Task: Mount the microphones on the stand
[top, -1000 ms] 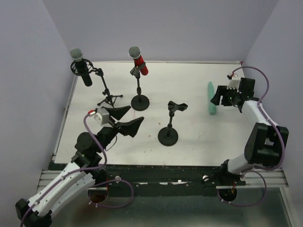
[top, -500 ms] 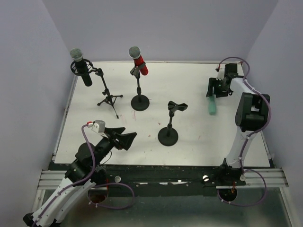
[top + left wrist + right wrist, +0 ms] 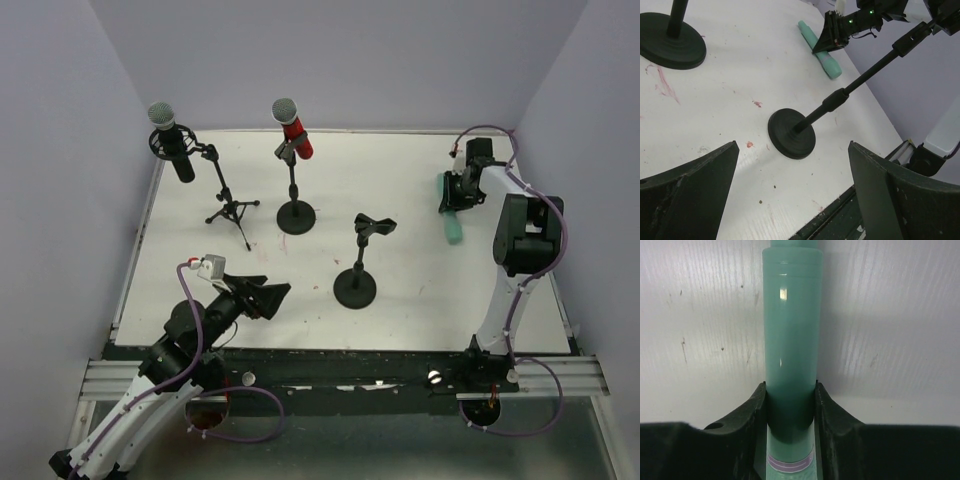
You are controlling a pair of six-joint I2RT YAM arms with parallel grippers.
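The black microphone (image 3: pixel 170 135) sits in the tripod stand at the back left. The red microphone (image 3: pixel 293 128) sits in the round-base stand (image 3: pixel 295 215) behind the middle. The mint-green microphone (image 3: pixel 453 228) lies on the table at the right; it also shows in the left wrist view (image 3: pixel 825 50). My right gripper (image 3: pixel 455 195) is shut on its body (image 3: pixel 792 315), the fingers (image 3: pixel 757 405) pressing both sides. The third stand (image 3: pixel 357 262) has an empty clip (image 3: pixel 375 225). My left gripper (image 3: pixel 272 287) is open and empty, well above the table near the front left, facing that stand's base (image 3: pixel 791 134).
The table's front edge (image 3: pixel 330 350) runs just behind my left gripper. Grey walls close in the table at the back and both sides. Small red marks (image 3: pixel 662 82) dot the white tabletop.
My right arm has folded in and brought its gripper down onto the mint-green microphone, closing on it. My left arm has pulled back toward the front edge.
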